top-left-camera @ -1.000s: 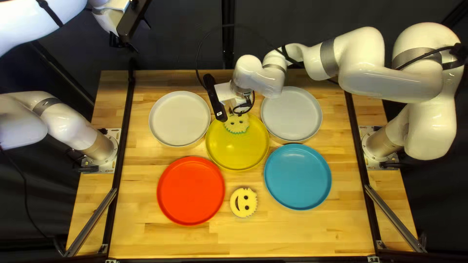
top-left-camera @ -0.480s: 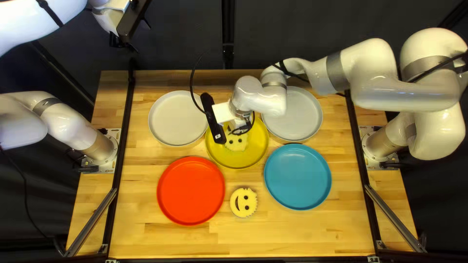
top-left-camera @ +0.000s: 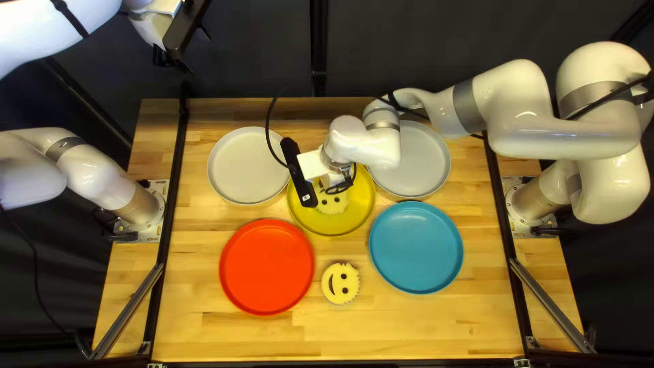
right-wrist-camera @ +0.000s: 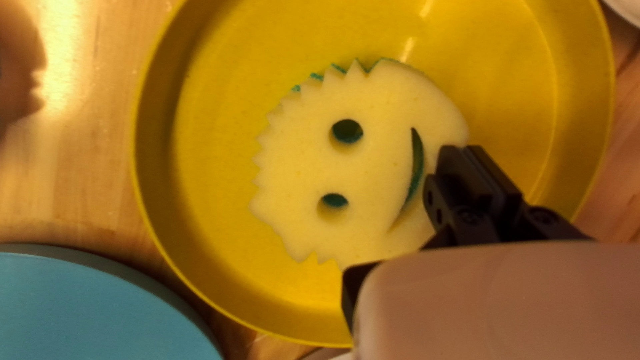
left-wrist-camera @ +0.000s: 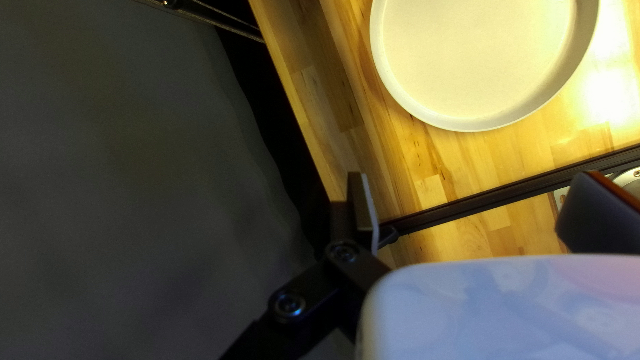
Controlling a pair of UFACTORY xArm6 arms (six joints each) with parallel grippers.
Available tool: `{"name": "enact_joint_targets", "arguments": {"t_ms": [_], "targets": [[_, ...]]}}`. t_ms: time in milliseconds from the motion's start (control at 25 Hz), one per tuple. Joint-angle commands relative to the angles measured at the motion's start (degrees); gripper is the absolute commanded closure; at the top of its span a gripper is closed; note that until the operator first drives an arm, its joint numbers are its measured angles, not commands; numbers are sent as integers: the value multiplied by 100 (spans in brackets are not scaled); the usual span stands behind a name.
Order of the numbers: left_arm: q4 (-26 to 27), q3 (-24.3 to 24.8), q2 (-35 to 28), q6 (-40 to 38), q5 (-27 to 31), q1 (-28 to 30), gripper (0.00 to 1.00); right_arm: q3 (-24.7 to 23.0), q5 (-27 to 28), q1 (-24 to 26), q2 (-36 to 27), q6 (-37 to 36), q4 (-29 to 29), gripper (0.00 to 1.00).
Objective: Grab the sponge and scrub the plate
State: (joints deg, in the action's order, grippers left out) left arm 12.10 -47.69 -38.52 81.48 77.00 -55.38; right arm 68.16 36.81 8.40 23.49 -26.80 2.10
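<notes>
Near the far-middle of the table in the top left view, my right gripper (top-left-camera: 332,180) hangs over the yellow plate (top-left-camera: 354,215), its fingertips hidden. A pale yellow smiley sponge (top-left-camera: 332,202) lies on that plate. In the right wrist view my right gripper (right-wrist-camera: 461,167) has its fingers close together on the mouth-side edge of this sponge (right-wrist-camera: 373,173), whose underside shows green. My left gripper (top-left-camera: 162,56) is raised beyond the table's far left corner. In the left wrist view this left gripper (left-wrist-camera: 470,207) has widely parted fingers, nothing between them.
A second smiley sponge (top-left-camera: 340,283) lies between the red plate (top-left-camera: 266,266) and the blue plate (top-left-camera: 416,247). Two pale plates flank the yellow one, the left one (top-left-camera: 249,165) and the right one (top-left-camera: 419,160), partly under my right arm.
My right gripper and the sponge on the yellow plate have moved toward the table's near edge, from the plate's far side to its middle. My left arm has stayed still.
</notes>
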Motion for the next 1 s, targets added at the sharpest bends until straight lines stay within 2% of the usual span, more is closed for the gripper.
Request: {"name": "enact_joint_targets", "arguments": {"t_ms": [40, 240, 680, 840, 1000], "targets": [[0, 0, 0, 0, 0, 0, 0, -74, 96, 218, -154, -220, -93, 100], [0, 0, 0, 0, 0, 0, 0, -194, 115, 249, -266, -244, -169, 100], [0, 0, 0, 0, 0, 0, 0, -598, -135, -620, -434, 549, 103, 100], [0, 0, 0, 0, 0, 0, 0, -673, -298, -714, -383, 493, 76, 100], [0, 0, 0, 0, 0, 0, 0, -684, -358, -500, -356, 72, -121, 100]]}}
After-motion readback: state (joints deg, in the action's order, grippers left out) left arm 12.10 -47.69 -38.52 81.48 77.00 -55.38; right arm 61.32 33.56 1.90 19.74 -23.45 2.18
